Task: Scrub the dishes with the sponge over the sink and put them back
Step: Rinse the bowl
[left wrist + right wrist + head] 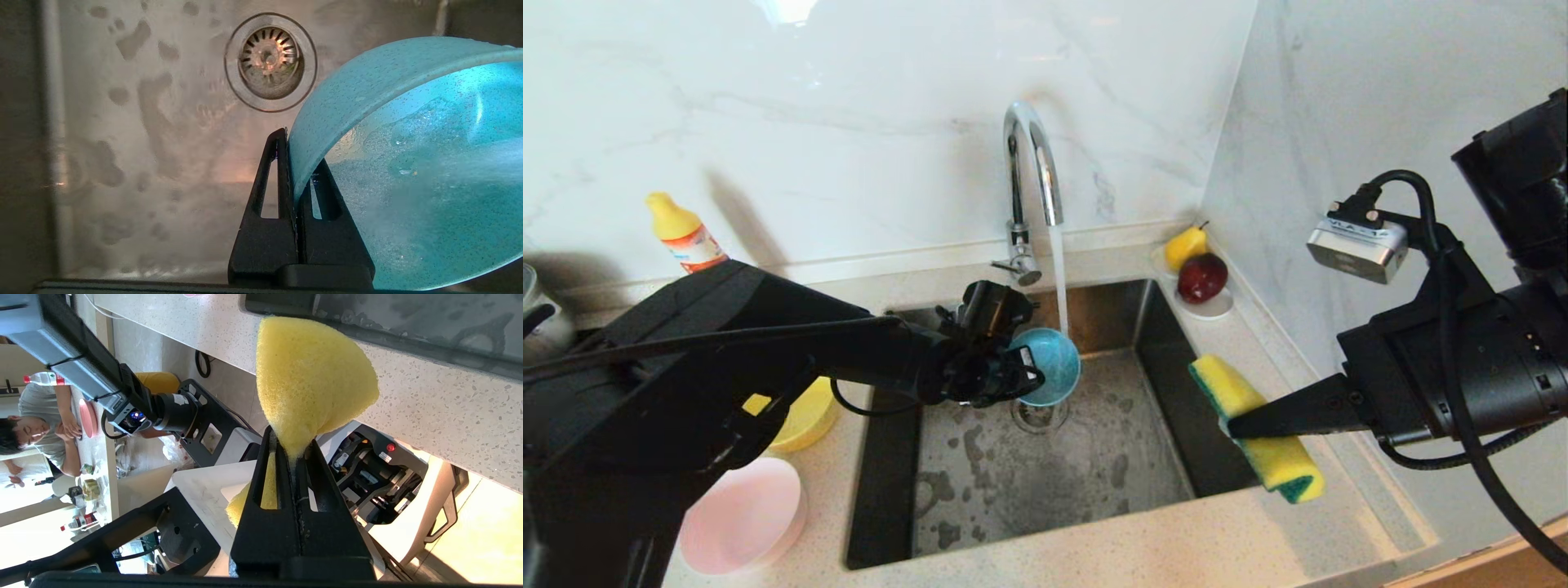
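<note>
Nearest, on the surface (1094,547) at left: pale pink bowl (739,516), upright, nothing visible in it. Just behind, yellow bowl (805,418), partly hidden by the left arm, contents not visible. Steel sink (1045,474) set in the middle, floor blotched with wet patches, round drain strainer (269,61) at centre.

At right, above the sink's right rim: right tool (1245,426), pressed together, pinching the sponge (1262,425) across its middle so the yellow block bulges either side, green layer along one edge. Arm slanting down, reaching in from the right.

Farther in, over the drain: left tool (1031,377), pressed together on the rim of the light blue bowl (1049,365), one finger inside, one outside. Bowl tilted slightly, hollow facing the running water from the tap (1031,175), water pooling and streaming inside. Left arm stretched from the left across the sink.

Far right corner: white saucer (1205,306) holding a red apple (1202,276) and a yellow pear (1184,245). Far left, by the wall: yellow-capped bottle (682,233).
</note>
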### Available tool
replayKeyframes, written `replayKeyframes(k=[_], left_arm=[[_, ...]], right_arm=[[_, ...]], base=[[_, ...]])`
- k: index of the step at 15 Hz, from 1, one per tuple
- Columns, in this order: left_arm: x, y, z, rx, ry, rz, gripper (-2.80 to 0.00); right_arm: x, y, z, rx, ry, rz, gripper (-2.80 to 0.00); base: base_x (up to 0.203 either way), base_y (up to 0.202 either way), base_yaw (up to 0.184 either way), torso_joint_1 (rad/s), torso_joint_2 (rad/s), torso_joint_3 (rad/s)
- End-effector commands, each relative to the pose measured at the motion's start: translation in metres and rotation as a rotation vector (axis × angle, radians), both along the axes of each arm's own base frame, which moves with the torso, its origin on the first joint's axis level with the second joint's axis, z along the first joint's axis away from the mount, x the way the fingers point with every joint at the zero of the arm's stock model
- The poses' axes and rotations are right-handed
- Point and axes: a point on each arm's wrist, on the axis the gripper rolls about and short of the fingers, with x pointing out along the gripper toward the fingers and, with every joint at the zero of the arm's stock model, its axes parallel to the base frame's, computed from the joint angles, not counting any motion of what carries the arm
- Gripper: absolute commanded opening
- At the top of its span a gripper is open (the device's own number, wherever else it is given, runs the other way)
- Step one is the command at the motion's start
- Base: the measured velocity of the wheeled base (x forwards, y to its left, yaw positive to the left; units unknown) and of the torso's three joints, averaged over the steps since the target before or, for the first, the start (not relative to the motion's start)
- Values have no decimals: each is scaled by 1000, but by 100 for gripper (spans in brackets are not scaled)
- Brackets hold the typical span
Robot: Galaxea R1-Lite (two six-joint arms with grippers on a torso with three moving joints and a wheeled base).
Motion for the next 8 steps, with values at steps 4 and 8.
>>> replayKeyframes(k=[4, 8], left_arm=[[10, -11, -19, -39, 22, 28, -280], [8, -10, -15, -43, 35, 43, -280]], right_arm=[[-3, -2, -2, -3, 7, 3, -280], [-2, -1, -3, -4, 9, 4, -280]], base=[[0, 0, 0, 0, 0, 0], [0, 0, 0, 0, 0, 0]])
